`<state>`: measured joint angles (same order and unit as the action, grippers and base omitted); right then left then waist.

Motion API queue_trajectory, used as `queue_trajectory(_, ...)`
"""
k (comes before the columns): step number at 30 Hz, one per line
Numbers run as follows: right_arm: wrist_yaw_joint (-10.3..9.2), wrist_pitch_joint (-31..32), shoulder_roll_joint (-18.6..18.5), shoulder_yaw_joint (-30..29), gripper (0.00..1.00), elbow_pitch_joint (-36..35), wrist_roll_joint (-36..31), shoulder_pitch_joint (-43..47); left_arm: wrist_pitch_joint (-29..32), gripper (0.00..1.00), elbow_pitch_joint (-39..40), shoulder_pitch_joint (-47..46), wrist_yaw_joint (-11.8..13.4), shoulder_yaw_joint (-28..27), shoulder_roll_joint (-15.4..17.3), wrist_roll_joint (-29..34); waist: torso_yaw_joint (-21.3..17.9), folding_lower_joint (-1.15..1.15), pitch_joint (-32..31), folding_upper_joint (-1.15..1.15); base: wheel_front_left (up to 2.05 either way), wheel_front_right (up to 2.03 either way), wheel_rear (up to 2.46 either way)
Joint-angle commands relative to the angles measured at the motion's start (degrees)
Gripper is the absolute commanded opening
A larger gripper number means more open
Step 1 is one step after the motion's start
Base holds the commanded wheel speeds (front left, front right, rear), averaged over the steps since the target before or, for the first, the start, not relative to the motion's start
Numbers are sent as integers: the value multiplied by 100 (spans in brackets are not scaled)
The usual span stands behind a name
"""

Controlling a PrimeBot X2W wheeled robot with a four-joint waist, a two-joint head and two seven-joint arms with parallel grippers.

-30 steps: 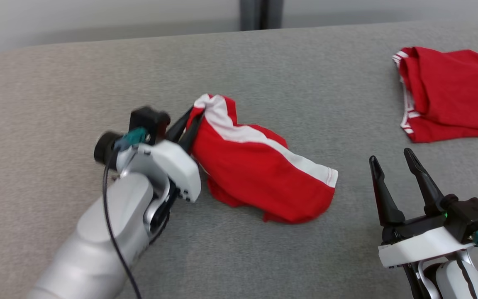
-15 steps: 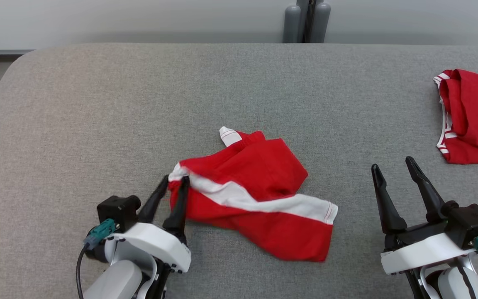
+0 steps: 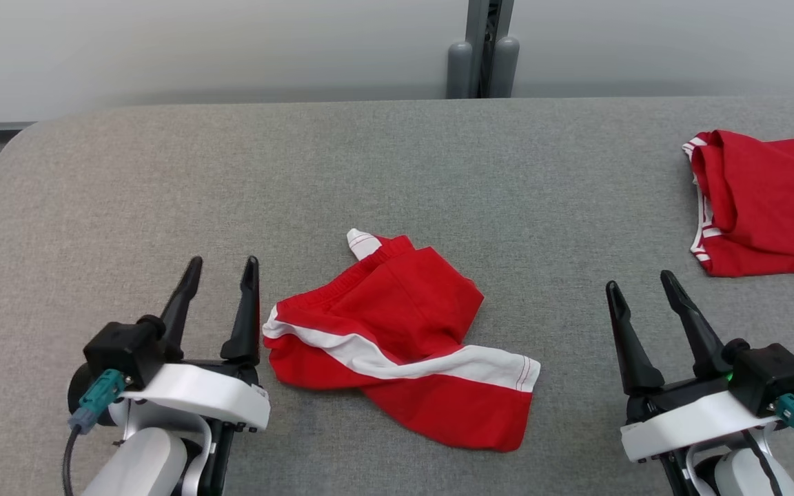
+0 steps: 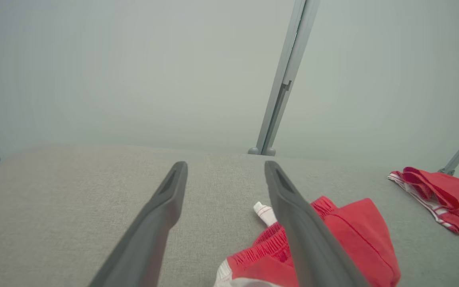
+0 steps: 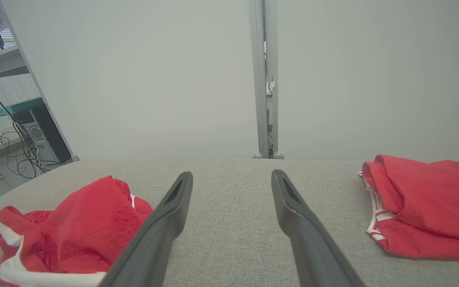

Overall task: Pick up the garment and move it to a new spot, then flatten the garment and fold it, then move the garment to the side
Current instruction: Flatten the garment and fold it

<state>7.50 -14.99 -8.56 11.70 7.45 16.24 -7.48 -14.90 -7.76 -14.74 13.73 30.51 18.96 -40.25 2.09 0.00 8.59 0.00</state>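
Since a second ago the left gripper [image 3: 224, 262] has let go of the garment's [image 3: 397, 331] white-banded edge and drawn back. Its fingers are now spread with nothing between them. The garment lies crumpled near the middle of the surface [image 3: 397, 158], no longer pulled up by the pinch. Its left corner is just beside the left gripper's right finger, and its long axis follows the white band rightward, slanting toward the robot. The right gripper [image 3: 638, 279], spread and empty as before, is well apart on the other side. A second garment [image 3: 762, 207] lies far right. The left arm is nearer for flattening.
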Motion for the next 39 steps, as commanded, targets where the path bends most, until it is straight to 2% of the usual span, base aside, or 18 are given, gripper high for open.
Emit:
queue_trajectory(1,-1,-34,38,47,100,73,165,74,-24,100,218,193,28,-333,-87,243,-74,0,-104,0,0,0,0)
queue_trajectory(5,-1,-34,24,267,100,275,420,113,-26,100,307,476,-140,-727,-271,590,-143,0,-265,0,0,0,0)
queue_trajectory(10,-1,-34,-62,527,100,528,785,154,-27,100,209,704,-330,-901,-471,857,-169,0,-354,0,0,0,0)
queue_trajectory(14,0,-34,-202,965,100,848,1225,113,-27,100,109,837,-494,-1041,-653,1067,-130,0,-396,0,0,0,0)
queue_trajectory(22,0,-34,-403,1950,100,1684,2249,-391,-27,100,23,904,-767,-1234,-998,1397,124,0,-377,0,0,0,0)
queue_trajectory(29,0,-34,-471,2680,100,2425,2831,-811,-28,100,-51,949,-916,-1388,-1197,1612,385,0,-365,0,0,0,0)
queue_trajectory(30,0,-35,-482,2736,85,2464,2869,-853,-28,100,-65,954,-926,-1412,-1213,1633,412,0,-360,0,0,0,0)
queue_trajectory(31,0,-35,-498,2778,47,2498,2888,-896,-28,100,-86,970,-948,-1435,-1236,1642,437,0,-355,0,0,0,0)
queue_trajectory(32,0,-35,-519,2838,28,2524,2892,-927,-28,100,-102,979,-967,-1452,-1257,1663,457,0,-349,0,0,0,0)
queue_trajectory(33,0,-35,-540,2848,0,2523,2865,-958,-28,100,-105,971,-964,-1466,-1277,1683,469,0,-342,0,0,0,0)
queue_trajectory(39,0,-35,-804,2517,0,2352,2405,-904,-29,100,-106,984,-1032,-1605,-1335,1781,479,0,-293,0,0,0,0)
